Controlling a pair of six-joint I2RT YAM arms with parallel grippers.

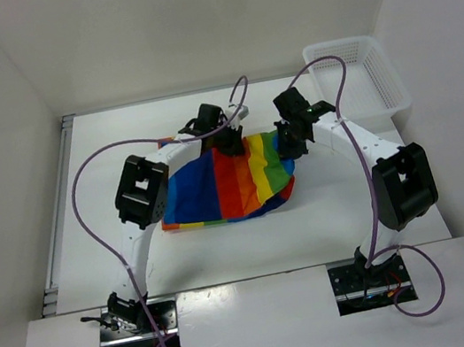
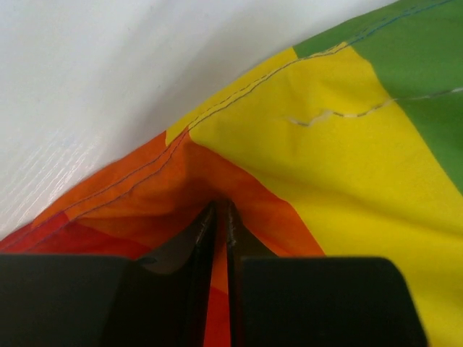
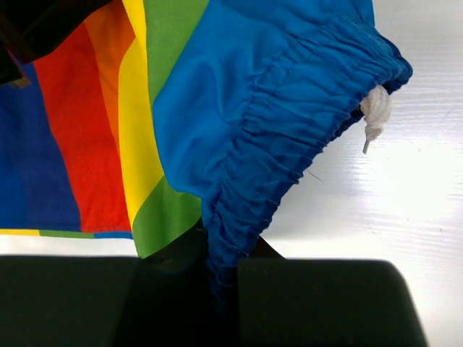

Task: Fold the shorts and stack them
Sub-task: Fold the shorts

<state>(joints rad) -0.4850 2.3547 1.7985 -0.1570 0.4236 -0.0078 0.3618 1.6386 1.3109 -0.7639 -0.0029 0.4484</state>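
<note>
Two robot arms are working over a pair of rainbow-striped shorts. The shorts are lying spread in the middle of the white table in the overhead view, with stripes running from blue at the left through red, orange and yellow to green at the right.

The left gripper is pinching the far edge of the cloth near the centre of that frame. Its wrist camera is showing the two dark fingers nearly together at the bottom centre, with a fold of orange fabric caught between them. A stitched hem is running diagonally toward the upper right.

The right gripper is clamping the shorts at their right-hand end. In its wrist view the gathered blue waistband is dropping into the narrow gap between the jaws at the bottom centre. The knotted end of a white drawstring is poking out of the waistband at the upper right, against the white tabletop.

A white mesh basket is sitting at the upper right of the overhead frame, well apart from the shorts.
</note>
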